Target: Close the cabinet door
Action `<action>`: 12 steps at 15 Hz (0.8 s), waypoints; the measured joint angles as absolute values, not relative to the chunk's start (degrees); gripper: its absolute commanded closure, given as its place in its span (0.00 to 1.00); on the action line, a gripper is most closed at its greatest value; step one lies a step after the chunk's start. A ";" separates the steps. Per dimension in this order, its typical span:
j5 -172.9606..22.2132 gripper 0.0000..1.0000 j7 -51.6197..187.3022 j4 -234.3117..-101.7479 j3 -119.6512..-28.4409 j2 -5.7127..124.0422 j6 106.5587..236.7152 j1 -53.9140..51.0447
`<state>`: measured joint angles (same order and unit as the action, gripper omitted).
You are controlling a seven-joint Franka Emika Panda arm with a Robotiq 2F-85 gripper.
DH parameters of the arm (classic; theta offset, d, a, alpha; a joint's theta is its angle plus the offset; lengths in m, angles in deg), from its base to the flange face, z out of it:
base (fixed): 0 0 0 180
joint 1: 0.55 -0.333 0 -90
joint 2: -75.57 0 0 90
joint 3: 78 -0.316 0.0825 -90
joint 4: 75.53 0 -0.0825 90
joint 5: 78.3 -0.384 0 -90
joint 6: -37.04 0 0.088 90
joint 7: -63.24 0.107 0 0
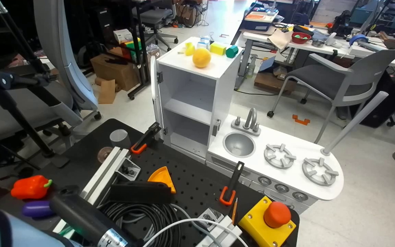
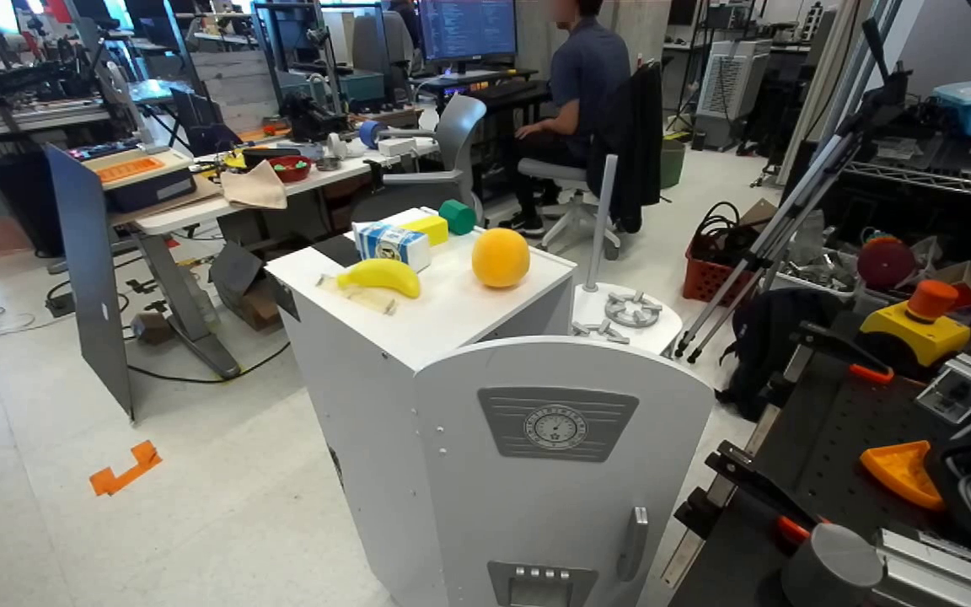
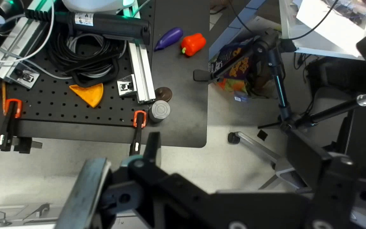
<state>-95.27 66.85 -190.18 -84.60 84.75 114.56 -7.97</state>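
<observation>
The cabinet door [image 2: 570, 497] is a light-grey panel with an arched top, a grey clock plate and a handle. In an exterior view it faces the camera. In another exterior view the door [image 1: 155, 92] is nearly edge-on, swung open at the cabinet's left side on dark hinges. The cabinet [image 1: 223, 99] shows its open front and inner shelf there. My gripper [image 3: 232, 152] shows only in the wrist view, with its fingers wide apart and nothing between them. The floor shows through the gap. The door cannot be made out in the wrist view.
An orange [image 1: 201, 57], a banana [image 2: 380, 276] and a carton [image 2: 393, 244] stand on the cabinet top. The sink-and-burner counter [image 1: 266, 133] adjoins the cabinet. A black table [image 1: 190, 185] holds clamps, cables and a yellow stop-button box [image 1: 252, 223]. A tripod [image 3: 278, 86] stands near it.
</observation>
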 measured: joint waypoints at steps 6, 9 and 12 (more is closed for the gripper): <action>-94.76 0.00 70.78 -179.57 -85.03 62.71 111.46 -8.27; -93.52 0.00 74.89 -172.03 -85.01 51.52 107.36 -8.90; -93.19 0.00 79.09 -164.19 -84.53 41.71 101.72 -10.03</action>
<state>-93.19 79.09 -164.19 -84.53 41.71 101.72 -10.03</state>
